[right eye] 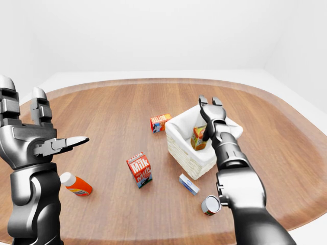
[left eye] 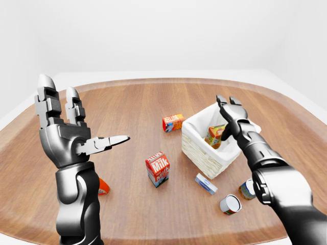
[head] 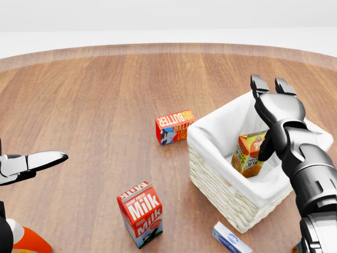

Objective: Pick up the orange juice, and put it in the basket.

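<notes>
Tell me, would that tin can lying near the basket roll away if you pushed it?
Probably, yes. The tin can lies on its side on the smooth wooden table, so a nudge across it would likely roll it. Its metal looks stiff and maybe slippery for fingers.

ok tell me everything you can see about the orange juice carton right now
The orange juice is a small orange carton with a gabled top and fruit artwork on its face. It stands slightly tilted inside the white-lined wicker basket, its lower part in view. The right hand hovers above with fingers open; its thumb overlaps the carton's right edge, contact unclear.
</notes>
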You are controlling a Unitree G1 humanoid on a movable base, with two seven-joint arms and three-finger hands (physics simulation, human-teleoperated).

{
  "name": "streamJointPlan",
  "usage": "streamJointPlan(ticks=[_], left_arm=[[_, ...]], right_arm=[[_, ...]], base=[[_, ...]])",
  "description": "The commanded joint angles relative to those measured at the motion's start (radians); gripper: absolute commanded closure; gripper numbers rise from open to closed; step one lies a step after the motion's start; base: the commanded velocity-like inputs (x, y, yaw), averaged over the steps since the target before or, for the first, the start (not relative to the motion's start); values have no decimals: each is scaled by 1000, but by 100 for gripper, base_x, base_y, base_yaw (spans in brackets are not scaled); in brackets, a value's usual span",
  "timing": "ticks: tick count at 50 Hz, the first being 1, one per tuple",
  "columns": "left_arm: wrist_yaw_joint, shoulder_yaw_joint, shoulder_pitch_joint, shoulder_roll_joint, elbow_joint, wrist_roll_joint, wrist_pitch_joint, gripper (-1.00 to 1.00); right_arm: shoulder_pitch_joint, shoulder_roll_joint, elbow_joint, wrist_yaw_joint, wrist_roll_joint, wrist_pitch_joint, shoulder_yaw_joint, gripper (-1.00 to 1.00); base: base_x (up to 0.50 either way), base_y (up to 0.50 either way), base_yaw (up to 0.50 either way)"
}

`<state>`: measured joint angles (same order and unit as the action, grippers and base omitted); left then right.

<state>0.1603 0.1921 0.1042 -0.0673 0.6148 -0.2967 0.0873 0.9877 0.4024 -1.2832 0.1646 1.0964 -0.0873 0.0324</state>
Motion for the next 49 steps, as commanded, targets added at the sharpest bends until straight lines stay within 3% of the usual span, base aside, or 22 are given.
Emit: streamJointPlan(ticks=[1, 32, 49], left_arm=[[0, 0, 0, 0, 0, 0, 0, -100], [-4, -1, 0, 0, -12, 5, 0, -100], [-3, -2, -3, 1, -5, 5, 0, -100]], right_arm=[[27, 12, 17, -29, -1, 0, -3, -100], [172, 75, 45, -154, -9, 0, -26, -100], [193, 89, 97, -205, -13, 0, -36, -100]], base=[[0, 0, 0], [0, 0, 0], [0, 0, 0]])
